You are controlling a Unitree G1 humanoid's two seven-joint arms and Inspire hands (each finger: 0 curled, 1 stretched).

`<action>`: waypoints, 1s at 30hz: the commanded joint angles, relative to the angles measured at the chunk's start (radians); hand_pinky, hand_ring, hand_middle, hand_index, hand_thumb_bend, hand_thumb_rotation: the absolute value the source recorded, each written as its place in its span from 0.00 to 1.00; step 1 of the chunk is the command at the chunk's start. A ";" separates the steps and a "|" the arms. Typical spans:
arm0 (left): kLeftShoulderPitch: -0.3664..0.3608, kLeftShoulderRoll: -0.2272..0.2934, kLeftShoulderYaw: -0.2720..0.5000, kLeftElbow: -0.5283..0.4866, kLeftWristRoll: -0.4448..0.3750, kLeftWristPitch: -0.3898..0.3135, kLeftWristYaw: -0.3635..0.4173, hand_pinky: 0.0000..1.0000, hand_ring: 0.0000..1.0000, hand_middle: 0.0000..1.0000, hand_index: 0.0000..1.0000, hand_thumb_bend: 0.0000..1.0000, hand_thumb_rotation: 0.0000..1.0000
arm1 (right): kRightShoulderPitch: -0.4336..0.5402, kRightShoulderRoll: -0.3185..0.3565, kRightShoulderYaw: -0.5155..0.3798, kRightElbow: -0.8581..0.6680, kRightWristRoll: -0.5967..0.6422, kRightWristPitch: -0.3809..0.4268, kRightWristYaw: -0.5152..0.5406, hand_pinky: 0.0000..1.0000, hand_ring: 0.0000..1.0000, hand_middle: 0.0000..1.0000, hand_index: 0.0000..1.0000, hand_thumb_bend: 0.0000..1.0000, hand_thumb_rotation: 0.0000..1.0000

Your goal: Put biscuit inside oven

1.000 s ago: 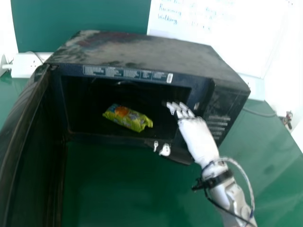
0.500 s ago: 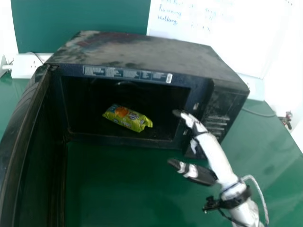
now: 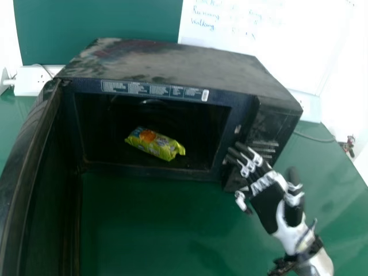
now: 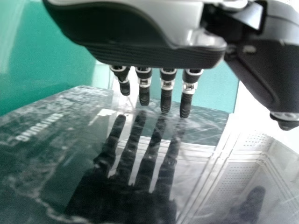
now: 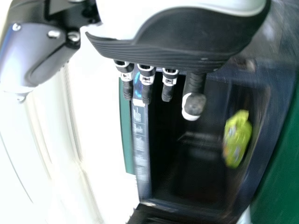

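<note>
The green biscuit packet (image 3: 155,144) lies on the floor of the black oven (image 3: 172,66), whose door stands swung out at the left. My right hand (image 3: 270,195) is in front of the oven's right side, outside the opening, most fingers extended and holding nothing. In the right wrist view the right hand (image 5: 147,86) has three straight fingers and one bent, and the packet (image 5: 237,139) shows inside the cavity, apart from them. My left hand (image 4: 166,91) has its fingers straight in the left wrist view, close to a glossy dark panel that reflects them.
The open oven door (image 3: 34,172) stands along the left side. Behind the oven are a white power strip (image 3: 34,79) and a whiteboard (image 3: 259,46) with handwriting. A cable (image 3: 315,137) lies on the green table (image 3: 155,230) at the right.
My right hand has moved away from the oven opening, rightward and back, and has turned over with its fingers spread. The biscuit packet has stayed in place inside the oven.
</note>
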 commanded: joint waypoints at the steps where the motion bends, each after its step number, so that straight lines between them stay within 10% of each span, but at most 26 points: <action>1: 0.005 -0.005 0.000 -0.005 0.000 -0.005 0.008 0.87 0.99 1.00 0.94 1.00 1.00 | 0.040 -0.015 -0.059 -0.050 0.094 0.123 -0.018 0.00 1.00 1.00 1.00 1.00 0.94; 11: -0.003 -0.013 0.003 0.002 -0.011 -0.018 0.009 0.94 1.00 1.00 1.00 1.00 1.00 | 0.041 -0.086 -0.267 -0.100 0.344 0.504 -0.043 0.00 1.00 0.99 0.99 1.00 0.93; 30: -0.034 -0.030 -0.007 0.107 0.063 -0.179 -0.021 1.00 1.00 1.00 1.00 1.00 1.00 | 0.031 -0.160 -0.381 -0.009 0.151 0.512 0.202 0.00 1.00 1.00 1.00 1.00 0.94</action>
